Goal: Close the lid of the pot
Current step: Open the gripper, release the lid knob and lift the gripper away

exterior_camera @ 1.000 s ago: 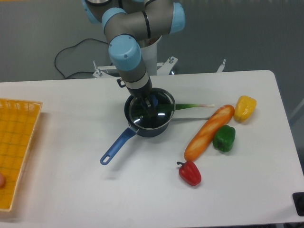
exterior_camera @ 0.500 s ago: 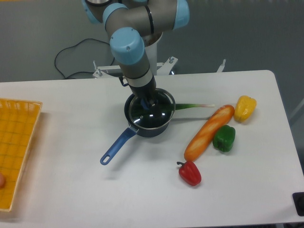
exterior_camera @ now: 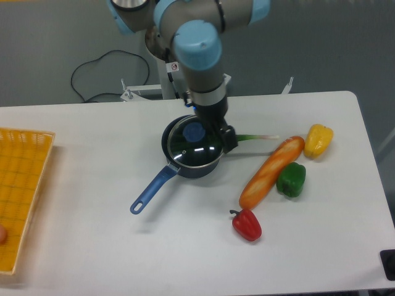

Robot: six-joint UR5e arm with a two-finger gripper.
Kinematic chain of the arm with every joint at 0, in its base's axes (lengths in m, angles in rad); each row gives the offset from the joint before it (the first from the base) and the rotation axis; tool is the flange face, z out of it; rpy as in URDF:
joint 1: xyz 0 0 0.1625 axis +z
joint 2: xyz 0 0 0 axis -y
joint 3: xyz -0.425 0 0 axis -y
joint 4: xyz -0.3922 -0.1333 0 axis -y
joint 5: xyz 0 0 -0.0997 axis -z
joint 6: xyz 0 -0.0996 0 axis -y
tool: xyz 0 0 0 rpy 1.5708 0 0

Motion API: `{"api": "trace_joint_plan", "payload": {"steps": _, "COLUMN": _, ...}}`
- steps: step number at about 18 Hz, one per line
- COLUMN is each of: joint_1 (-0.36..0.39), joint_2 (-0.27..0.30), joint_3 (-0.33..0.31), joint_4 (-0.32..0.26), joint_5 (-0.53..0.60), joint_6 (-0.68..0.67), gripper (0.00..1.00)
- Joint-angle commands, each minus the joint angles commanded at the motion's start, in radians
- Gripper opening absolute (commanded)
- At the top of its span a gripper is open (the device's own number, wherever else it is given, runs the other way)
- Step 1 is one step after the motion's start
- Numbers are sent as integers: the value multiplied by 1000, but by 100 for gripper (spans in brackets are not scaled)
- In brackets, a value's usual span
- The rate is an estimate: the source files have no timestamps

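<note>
Since the earlier frames my gripper [exterior_camera: 227, 139] has come off the centre of the lid [exterior_camera: 195, 143] and swung to the right side of the pot [exterior_camera: 191, 154], so the blue knob [exterior_camera: 193, 131] that my wrist was covering now shows.

In the fixed camera, the only view I have, the lid sits askew on the pot, propped on a leek, so I judge the closing not yet done. The pot stands mid-table with its blue handle [exterior_camera: 152, 189] running down and left. I cannot tell how my jaws stand; the fingers are a dark blur against the pot's right edge, and nothing appears to be held.

The lid is glass with a thin metal rim: stiff, smooth, breakable if dropped. The knob is the only sensible hold. It sits just left of my gripper, near but apart.

The leek lies in the pot under the lid and sticks out to the right.
</note>
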Motion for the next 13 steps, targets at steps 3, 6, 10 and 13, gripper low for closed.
{"api": "trace_joint_plan", "payload": {"steps": 3, "joint_1": 32, "joint_2": -8, "joint_3": 5, "joint_4": 0, "joint_5": 6, "joint_6": 0, "gripper": 100}}
{"api": "trace_joint_plan", "payload": {"steps": 6, "joint_1": 81, "joint_2": -15, "joint_3": 26, "joint_4": -50, "joint_5": -8, "joint_6": 0, "gripper": 100}}
{"api": "trace_joint_plan", "payload": {"steps": 10, "joint_1": 111, "joint_2": -58, "joint_3": 109, "joint_4": -141, "joint_5": -15, "joint_6": 14, "gripper": 100}}
{"api": "trace_joint_plan", "payload": {"steps": 13, "joint_1": 112, "joint_2": -84, "joint_3": 158, "joint_4": -144, "joint_5": -17, "joint_6": 14, "gripper": 100}}
